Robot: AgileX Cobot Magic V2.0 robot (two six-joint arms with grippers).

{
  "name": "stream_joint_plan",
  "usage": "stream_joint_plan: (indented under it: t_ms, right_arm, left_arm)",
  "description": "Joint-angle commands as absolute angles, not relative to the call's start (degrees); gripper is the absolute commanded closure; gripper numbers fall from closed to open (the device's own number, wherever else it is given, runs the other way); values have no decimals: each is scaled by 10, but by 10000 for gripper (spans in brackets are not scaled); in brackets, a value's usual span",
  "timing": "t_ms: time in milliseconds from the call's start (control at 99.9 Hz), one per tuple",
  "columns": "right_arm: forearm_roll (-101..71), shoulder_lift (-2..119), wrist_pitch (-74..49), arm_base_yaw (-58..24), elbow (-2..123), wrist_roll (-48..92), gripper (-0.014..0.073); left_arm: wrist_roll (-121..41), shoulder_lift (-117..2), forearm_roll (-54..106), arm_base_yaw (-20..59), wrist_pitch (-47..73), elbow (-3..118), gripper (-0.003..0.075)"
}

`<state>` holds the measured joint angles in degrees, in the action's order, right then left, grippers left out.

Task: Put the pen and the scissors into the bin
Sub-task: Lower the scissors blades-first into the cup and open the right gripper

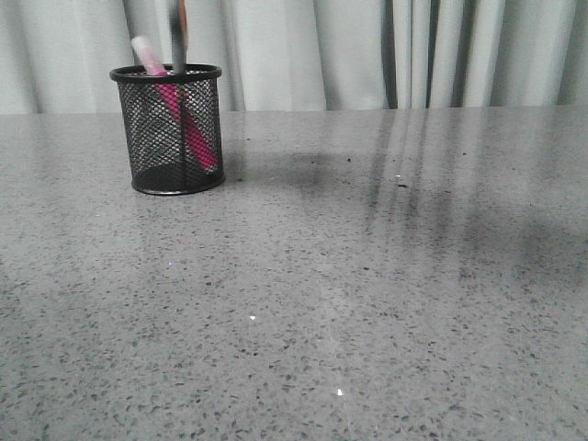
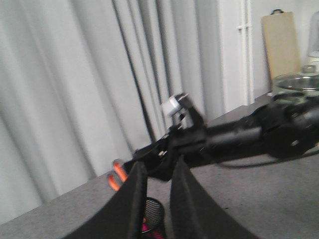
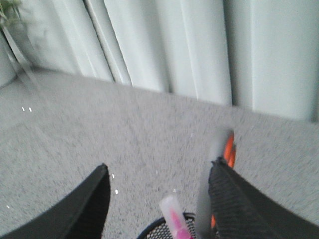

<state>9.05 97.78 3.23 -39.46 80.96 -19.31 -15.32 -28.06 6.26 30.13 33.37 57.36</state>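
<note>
The black mesh bin (image 1: 152,129) stands at the table's back left. The pink pen (image 1: 147,50) leans inside it, pale cap above the rim. The scissors (image 1: 178,41) stand blurred in the bin, their handles running out of the top of the front view. Neither gripper shows in the front view. In the left wrist view my left gripper (image 2: 158,163) is above the bin (image 2: 154,211), its jaws a narrow gap apart with nothing between; the orange-lined scissors handles (image 2: 117,177) show beside one finger. My right gripper (image 3: 159,165) is wide open above the pen (image 3: 172,211), and the blurred scissors (image 3: 229,149) are beside one finger.
Pale curtains hang behind the table's back edge. My right arm (image 2: 239,134) crosses the left wrist view just beyond the left fingers. A glass pot (image 2: 296,82) and a wooden board (image 2: 281,42) stand far off. Grey speckled tabletop (image 1: 367,294) spreads to the right and front.
</note>
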Motion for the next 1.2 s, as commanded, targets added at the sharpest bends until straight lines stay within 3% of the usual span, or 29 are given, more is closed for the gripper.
stream_joint_plan:
  t_ms: [0,60,150,260,460,771,891,1191]
  right_arm:
    - [121,899,36,-389,825,-186,265]
    - [151,868,0,-389,825,-186,373]
    - [185,815,-85,-391,818,-186,664]
    - [226,727,-112,-391,754,-186,656]
    - [259,513,-117,-391,536,-186,656]
    - [273,135,-264,-391,292,-186,656]
    - [268,67,-320,-391,278,-186,656]
    - [284,47,-281,-391,278,-186,656]
  left_arm:
    - [-76,-258,-25,306,292,561,708]
    - [-32,-231,-81,306,292,535,722]
    - [48,-186,-162,306,292,489,731]
    - [142,-119,-233,306,293,430,731]
    - [153,-27,-222,306,301,351,731]
    - [153,-7,-213,306,324,323,731]
    - [153,-7,-213,306,324,323,731]
    - [153,-7,-213,306,324,323,731]
